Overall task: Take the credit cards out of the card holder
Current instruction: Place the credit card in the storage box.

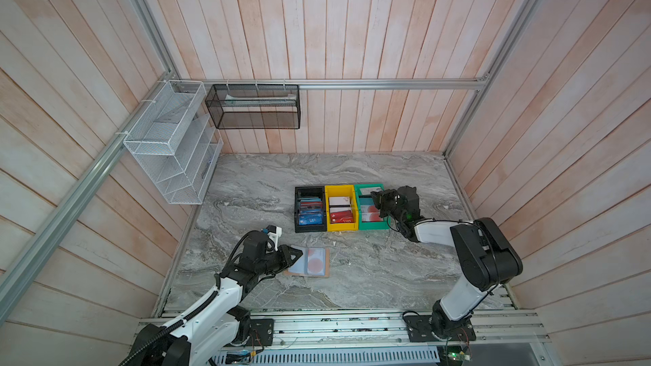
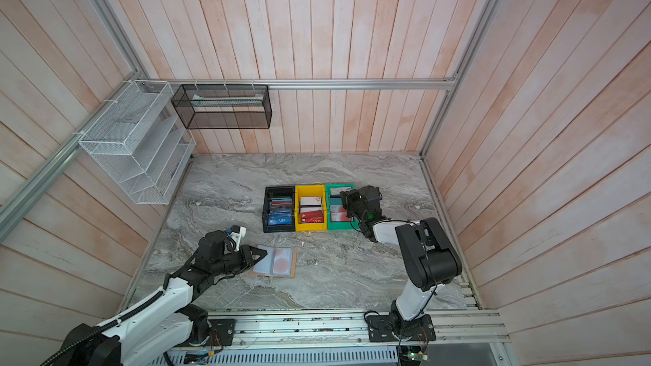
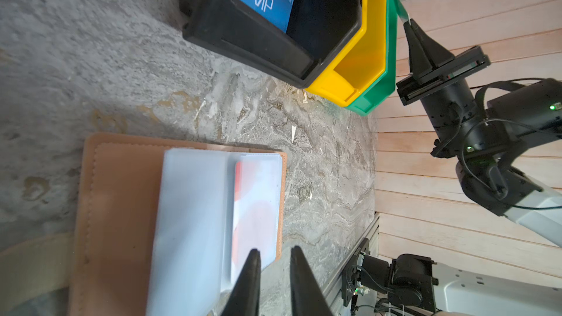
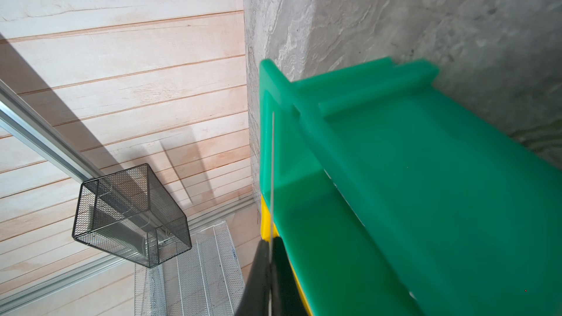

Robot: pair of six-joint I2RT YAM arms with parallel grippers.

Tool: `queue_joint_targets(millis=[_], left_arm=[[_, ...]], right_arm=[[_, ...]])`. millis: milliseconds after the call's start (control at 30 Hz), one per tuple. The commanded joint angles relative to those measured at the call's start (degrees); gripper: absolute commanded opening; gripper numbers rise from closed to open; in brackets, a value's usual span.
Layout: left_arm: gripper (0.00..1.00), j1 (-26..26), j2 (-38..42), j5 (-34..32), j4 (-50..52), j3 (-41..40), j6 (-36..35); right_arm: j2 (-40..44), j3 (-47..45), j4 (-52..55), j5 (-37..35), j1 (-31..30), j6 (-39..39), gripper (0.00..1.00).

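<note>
Card holder (image 1: 309,263) lay open and flat on the largest thing we saw, the grey marbled bench (image 1: 352,170). It sat toward the front-left part, with bare stone on every side. Plank walls closed the bench at the back and along both sides.

Next in size were three open plastic bins standing in a row near the middle, their walls touching: a black bin (image 1: 310,228), a yellow bin (image 1: 341,227) and a green bin (image 1: 366,226). A blue card lettered VIP (image 3: 261,1) leaned in the black one. A free strip of bench ran between the bins and the card holder, which were close together.

We found the card holder tan, leather-like and rectangular, with a stitched border and smooth pale blue clear sleeves (image 3: 188,223) lying over it. A whitish card with an orange-red circle (image 3: 257,202) sat tucked in the sleeve on the half nearer the right arm.

The left end effector (image 3: 275,250) hung over the sleeves, its black tapered fingers a little apart with nothing between them. The right end effector (image 4: 270,247) was above the green bin, pressed together on a thin card (image 4: 272,162) that we saw edge-on.
</note>
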State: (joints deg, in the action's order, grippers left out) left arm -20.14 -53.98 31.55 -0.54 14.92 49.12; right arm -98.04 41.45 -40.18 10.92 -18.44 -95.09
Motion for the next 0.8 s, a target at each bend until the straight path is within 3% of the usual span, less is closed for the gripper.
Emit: queue_joint_targets(millis=[0, 767], left_arm=[[0.21, 0.3, 0.2, 0.7, -1.0, -0.7, -0.4], [0.21, 0.3, 0.5, 0.4, -0.4, -1.0, -0.8]], right_arm=[[-1.5, 1.3, -2.5, -1.1, -0.5, -0.8, 0.00], [-1.0, -1.0, -4.8, -0.5, -0.7, -1.2, 0.00]])
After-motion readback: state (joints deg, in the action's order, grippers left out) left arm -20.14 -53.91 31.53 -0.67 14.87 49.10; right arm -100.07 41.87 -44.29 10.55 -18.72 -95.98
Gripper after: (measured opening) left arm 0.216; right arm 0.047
